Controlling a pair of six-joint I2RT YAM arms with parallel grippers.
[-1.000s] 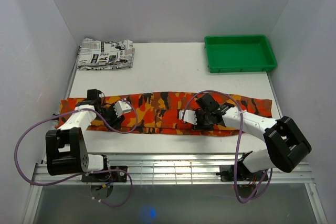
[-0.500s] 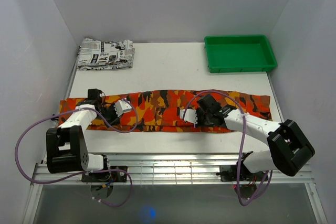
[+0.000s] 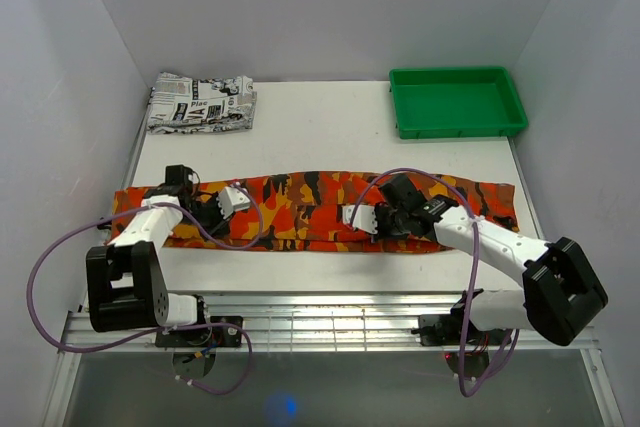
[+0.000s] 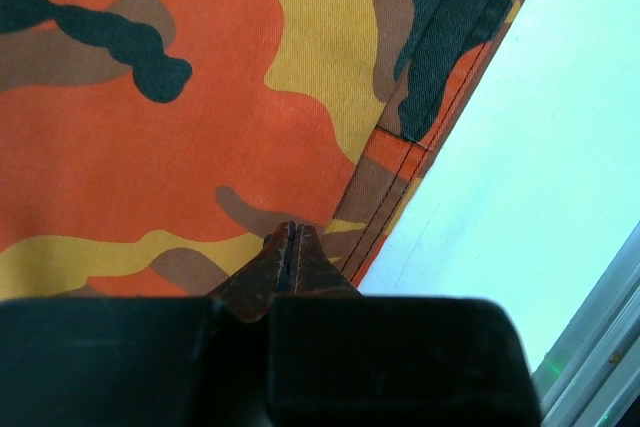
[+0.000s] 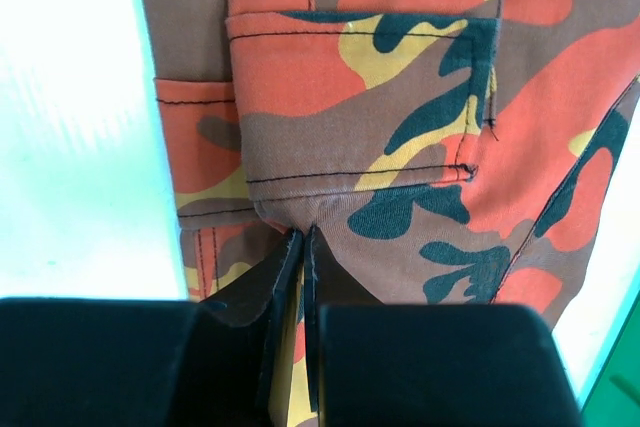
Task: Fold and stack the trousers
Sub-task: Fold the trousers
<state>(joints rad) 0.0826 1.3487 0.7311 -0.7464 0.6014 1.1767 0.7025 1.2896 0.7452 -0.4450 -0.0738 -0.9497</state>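
Note:
The trousers [image 3: 310, 212], in orange, red, yellow and black camouflage, lie stretched in a long strip across the table from left to right. My left gripper [image 3: 215, 217] is down on their left part near the near edge. In the left wrist view it [image 4: 290, 232] is shut, tips pinched into the cloth [image 4: 180, 117] beside a stitched seam. My right gripper [image 3: 378, 227] is down on the right part. The right wrist view shows it [image 5: 303, 237] shut on a puckered fold of the trousers [image 5: 400, 97], just below a pocket.
A green tray [image 3: 458, 129] stands at the back right. A folded newspaper-print garment [image 3: 200, 102] lies at the back left. A metal rail [image 3: 330, 322] runs along the near table edge. Purple cables loop beside both arms.
Both grippers have shut on the cloth. The trousers lie much as before, and the right gripper has risen slightly.

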